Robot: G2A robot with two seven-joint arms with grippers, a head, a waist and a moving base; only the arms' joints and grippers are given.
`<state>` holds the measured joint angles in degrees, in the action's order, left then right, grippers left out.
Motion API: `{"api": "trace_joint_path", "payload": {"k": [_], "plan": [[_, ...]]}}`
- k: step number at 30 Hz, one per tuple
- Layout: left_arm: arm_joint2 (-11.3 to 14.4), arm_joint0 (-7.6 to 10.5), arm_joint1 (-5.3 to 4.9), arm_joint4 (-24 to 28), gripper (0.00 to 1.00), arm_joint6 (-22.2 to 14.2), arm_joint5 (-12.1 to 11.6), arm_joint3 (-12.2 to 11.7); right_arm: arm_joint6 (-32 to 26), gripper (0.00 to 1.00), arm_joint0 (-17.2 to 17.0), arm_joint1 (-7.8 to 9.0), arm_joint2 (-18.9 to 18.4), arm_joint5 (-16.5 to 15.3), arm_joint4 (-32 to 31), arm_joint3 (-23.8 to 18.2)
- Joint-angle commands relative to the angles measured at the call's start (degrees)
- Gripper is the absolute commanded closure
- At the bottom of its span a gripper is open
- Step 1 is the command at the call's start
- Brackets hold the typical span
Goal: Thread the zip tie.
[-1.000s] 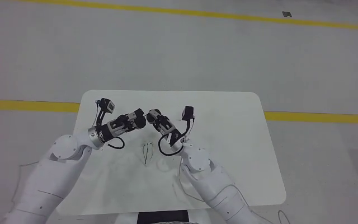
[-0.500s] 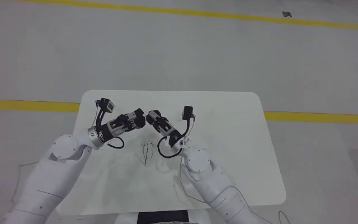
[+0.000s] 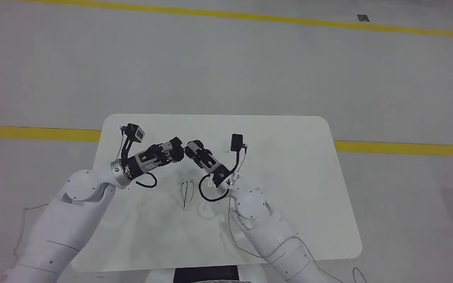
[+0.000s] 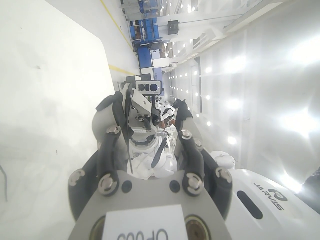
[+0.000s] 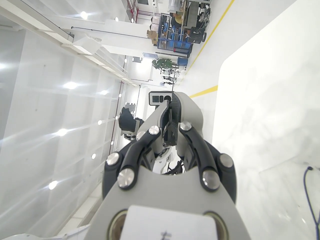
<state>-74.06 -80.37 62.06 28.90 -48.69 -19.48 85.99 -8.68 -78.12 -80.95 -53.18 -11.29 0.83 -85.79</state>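
1. Right gripper [image 5: 170, 106] fingers are pressed together, apparently pinching the zip tie [image 4: 128, 126] above the desk [image 3: 297, 141].
2. Left gripper [image 4: 147, 103] fingers apart, zip tie running between them, close beside one.
3. I'd centre it before closing, gently.

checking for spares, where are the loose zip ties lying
Top view: the loose zip ties lie on the table, just robot-side of the left gripper and right gripper.

1 table [image 3: 297, 141], 1 zip tie [image 4: 128, 126] held up, approx. 2 loose ties [image 3: 185, 192] lying.
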Motion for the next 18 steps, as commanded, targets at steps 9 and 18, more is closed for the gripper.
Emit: {"api": "trace_joint_path", "payload": {"k": [9, 18], "plan": [[0.24, 0.13, -0.09, -0.01, 0.62, 0.14, 0.00, -0.07, -0.41, 1.00, -0.25, -0.06, -0.13, -0.84, -1.28, -0.16], [0.51, 0.15, -0.20, 0.08, 0.65, 0.24, 0.00, -0.05, -0.54, 1.00, -0.42, -0.10, -0.32, -0.74, -2.65, -0.37]]}}
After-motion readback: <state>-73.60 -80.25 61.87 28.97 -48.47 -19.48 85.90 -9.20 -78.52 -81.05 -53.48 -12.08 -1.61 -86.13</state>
